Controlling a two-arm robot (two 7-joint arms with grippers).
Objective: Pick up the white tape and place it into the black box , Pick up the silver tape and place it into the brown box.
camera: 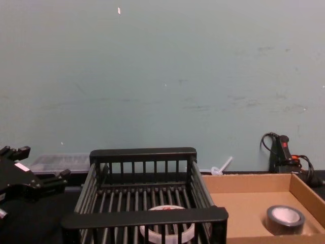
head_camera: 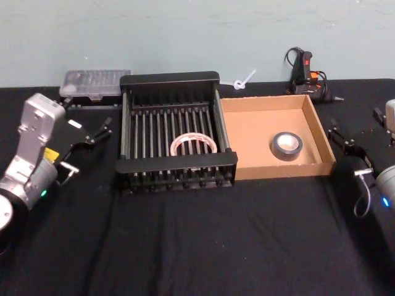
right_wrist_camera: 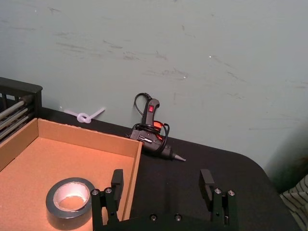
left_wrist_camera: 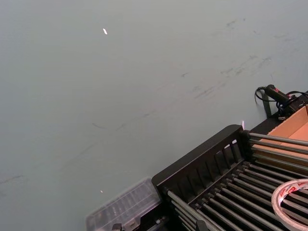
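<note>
The white tape (head_camera: 193,145) lies flat on the slatted floor of the black box (head_camera: 170,79) at the table's middle; the left wrist view catches its edge (left_wrist_camera: 280,202). The silver tape (head_camera: 287,146) rests on the floor of the brown box (head_camera: 324,145), which stands against the crate's right side. My left gripper (head_camera: 88,145) hovers open to the left of the crate, holding nothing. To the right of the cardboard box, my right gripper (right_wrist_camera: 162,178) stands open, with the silver roll (right_wrist_camera: 70,202) off to one side of its fingers.
A clear plastic case (head_camera: 95,83) sits behind the crate at the back left. A glue gun (head_camera: 305,74) with its cord and a white knotted tie (head_camera: 242,81) lie by the wall behind the brown box. Black cloth covers the table's front half.
</note>
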